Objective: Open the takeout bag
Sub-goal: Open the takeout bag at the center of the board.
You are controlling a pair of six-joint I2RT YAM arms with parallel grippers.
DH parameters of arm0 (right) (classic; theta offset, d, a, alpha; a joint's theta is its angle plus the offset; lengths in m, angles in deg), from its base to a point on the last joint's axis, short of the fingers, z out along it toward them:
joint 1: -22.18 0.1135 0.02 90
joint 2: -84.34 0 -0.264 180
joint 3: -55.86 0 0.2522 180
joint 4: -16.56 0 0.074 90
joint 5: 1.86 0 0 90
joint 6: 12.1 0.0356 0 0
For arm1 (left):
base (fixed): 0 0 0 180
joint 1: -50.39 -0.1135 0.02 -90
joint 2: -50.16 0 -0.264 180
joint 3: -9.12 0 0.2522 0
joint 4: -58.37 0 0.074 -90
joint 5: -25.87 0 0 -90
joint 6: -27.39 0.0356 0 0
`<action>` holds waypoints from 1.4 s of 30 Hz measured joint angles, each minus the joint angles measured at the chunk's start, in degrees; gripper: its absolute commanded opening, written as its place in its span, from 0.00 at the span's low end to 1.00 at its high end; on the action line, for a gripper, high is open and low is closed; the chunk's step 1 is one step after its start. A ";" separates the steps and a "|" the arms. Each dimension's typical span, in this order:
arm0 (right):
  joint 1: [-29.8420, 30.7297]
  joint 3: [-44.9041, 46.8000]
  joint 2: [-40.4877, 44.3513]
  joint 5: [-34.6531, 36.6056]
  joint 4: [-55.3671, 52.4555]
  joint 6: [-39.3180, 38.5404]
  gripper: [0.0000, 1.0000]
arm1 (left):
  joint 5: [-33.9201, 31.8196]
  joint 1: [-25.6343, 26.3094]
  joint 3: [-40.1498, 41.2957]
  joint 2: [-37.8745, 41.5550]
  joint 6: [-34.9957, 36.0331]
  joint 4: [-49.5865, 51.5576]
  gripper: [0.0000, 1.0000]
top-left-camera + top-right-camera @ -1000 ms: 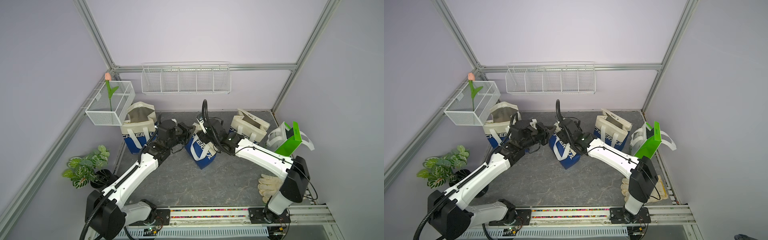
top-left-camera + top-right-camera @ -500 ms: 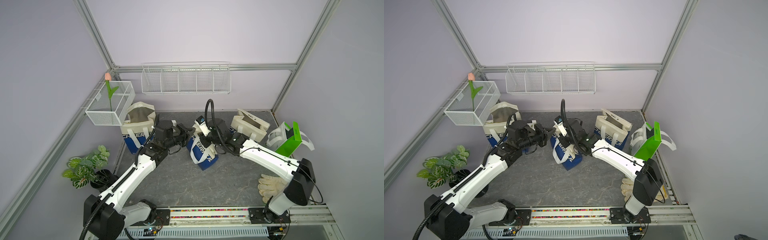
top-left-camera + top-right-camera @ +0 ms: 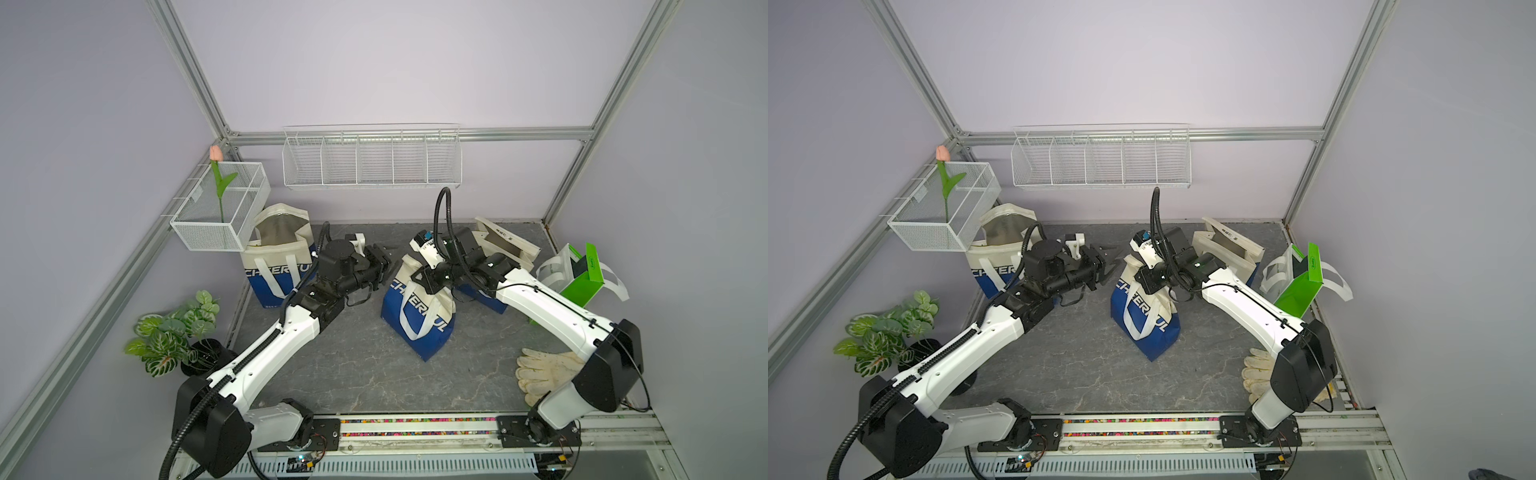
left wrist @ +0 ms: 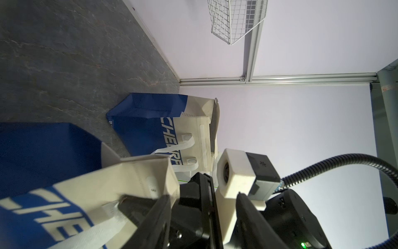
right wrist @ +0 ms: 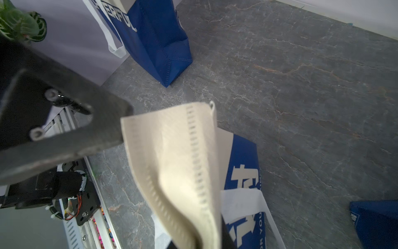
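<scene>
Pinching the takeout bag by its cream flap, the right gripper is clamped tight, while the left gripper gapes at the bag's ten o'clock, holding nothing.

The takeout bag is blue below, cream above, with white lettering and straps.

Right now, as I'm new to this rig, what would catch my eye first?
The blue-and-cream bag at centre, its cream top edge pinched by the right gripper. Beside it the left gripper hovers, jaws open. A bright green box sits at the far right.
</scene>
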 measured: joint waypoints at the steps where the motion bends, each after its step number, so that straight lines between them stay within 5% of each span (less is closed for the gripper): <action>1: -0.02 0.00 0.00 -0.28 0.00 0.04 0.12 | 0.04 0.00 -0.07 -0.57 -0.02 -0.33 0.51; 8: -0.02 0.07 0.35 -0.98 -0.15 0.66 0.15 | 0.68 1.64 -0.37 -4.98 -0.96 -0.74 0.50; 14: -0.17 0.07 0.57 -0.55 -0.57 1.46 0.26 | 1.73 3.17 -2.73 -7.80 -1.97 -1.31 0.26; 19: -0.13 0.42 2.75 0.94 -0.94 1.79 0.54 | 2.43 3.67 -6.19 -10.78 -2.10 -1.25 0.16; 24: -0.07 3.06 9.92 6.34 -3.08 1.86 0.60 | 3.30 3.89 -7.19 -13.05 -2.01 -2.43 0.01; 28: -0.07 6.14 15.30 9.35 -5.16 1.99 0.55 | 3.76 3.87 -7.45 -14.49 -2.14 -3.82 0.00; 36: -0.11 12.02 18.95 9.73 -5.35 4.94 0.17 | 4.81 4.79 -7.76 -16.17 -2.16 -5.29 0.13; 42: -1.31 12.09 18.93 7.74 -5.07 5.66 0.07 | 6.69 5.38 -7.78 -17.75 -2.82 -8.83 0.17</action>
